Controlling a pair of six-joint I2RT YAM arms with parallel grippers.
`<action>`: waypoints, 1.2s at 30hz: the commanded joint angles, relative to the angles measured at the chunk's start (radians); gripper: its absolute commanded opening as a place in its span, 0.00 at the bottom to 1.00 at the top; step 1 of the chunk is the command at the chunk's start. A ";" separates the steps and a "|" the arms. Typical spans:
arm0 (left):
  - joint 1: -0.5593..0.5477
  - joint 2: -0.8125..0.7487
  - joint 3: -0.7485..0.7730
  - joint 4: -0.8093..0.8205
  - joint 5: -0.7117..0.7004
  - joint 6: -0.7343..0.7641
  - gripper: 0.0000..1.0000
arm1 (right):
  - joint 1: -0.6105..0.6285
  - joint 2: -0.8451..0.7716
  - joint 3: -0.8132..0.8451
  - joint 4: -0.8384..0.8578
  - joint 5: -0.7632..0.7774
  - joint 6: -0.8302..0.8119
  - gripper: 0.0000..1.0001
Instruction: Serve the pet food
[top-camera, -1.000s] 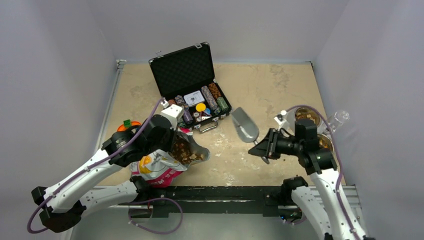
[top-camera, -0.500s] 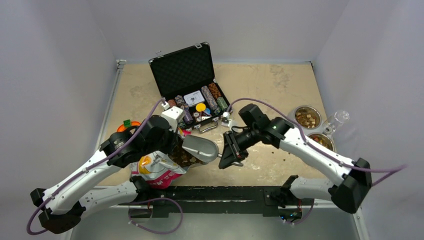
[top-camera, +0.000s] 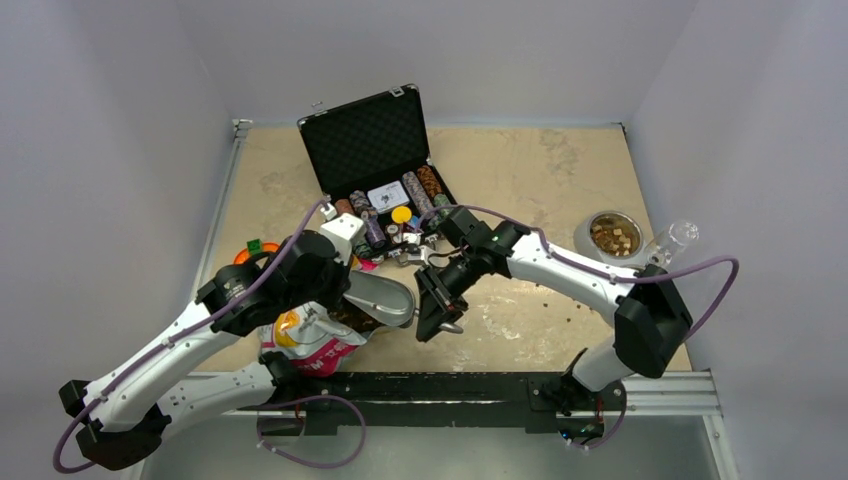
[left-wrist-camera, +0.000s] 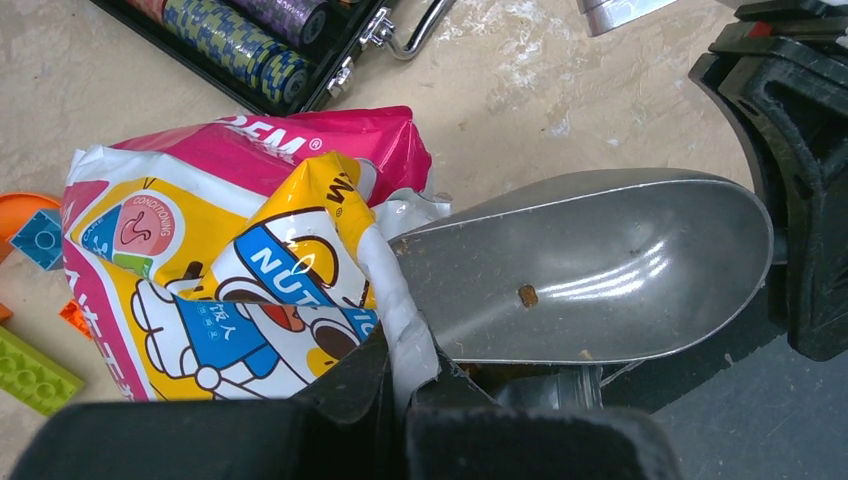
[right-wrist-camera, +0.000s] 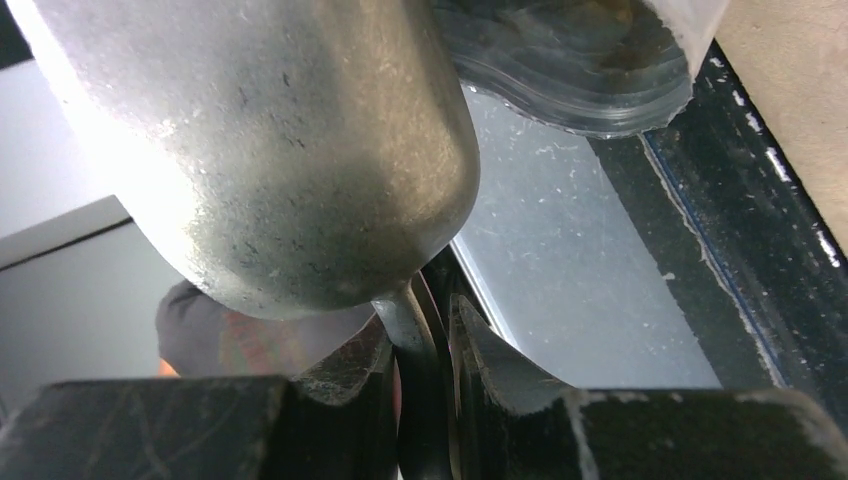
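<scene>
Kibble (left-wrist-camera: 527, 294): light, loose, rolls freely; one pellet in scoop (left-wrist-camera: 620, 250), the bulk probably in bag (left-wrist-camera: 230, 250) just ahead of left pincer (left-wrist-camera: 400, 385).
Left pincer: pressed together on bag's soft, crinkly rim.
Right pincer (right-wrist-camera: 425, 365): pinching scoop's thin handle; stiff, slick metal, best held there.

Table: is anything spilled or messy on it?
Yes. A few brown kibble pellets lie loose on the table, between the scoop and the metal bowl, not in any dish.

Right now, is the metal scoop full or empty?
Almost empty. The scoop shows bare shiny metal with only one kibble pellet inside, its tip at the mouth of the bag.
</scene>
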 joint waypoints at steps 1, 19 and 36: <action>-0.017 -0.008 0.043 0.057 0.133 -0.014 0.00 | 0.004 -0.048 -0.057 0.110 0.062 -0.005 0.00; -0.017 0.002 0.052 0.009 0.083 -0.017 0.00 | 0.113 -0.309 -0.106 -0.057 0.162 0.030 0.00; -0.017 -0.024 0.027 0.030 0.122 -0.049 0.00 | -0.028 0.035 0.070 0.024 0.262 -0.064 0.10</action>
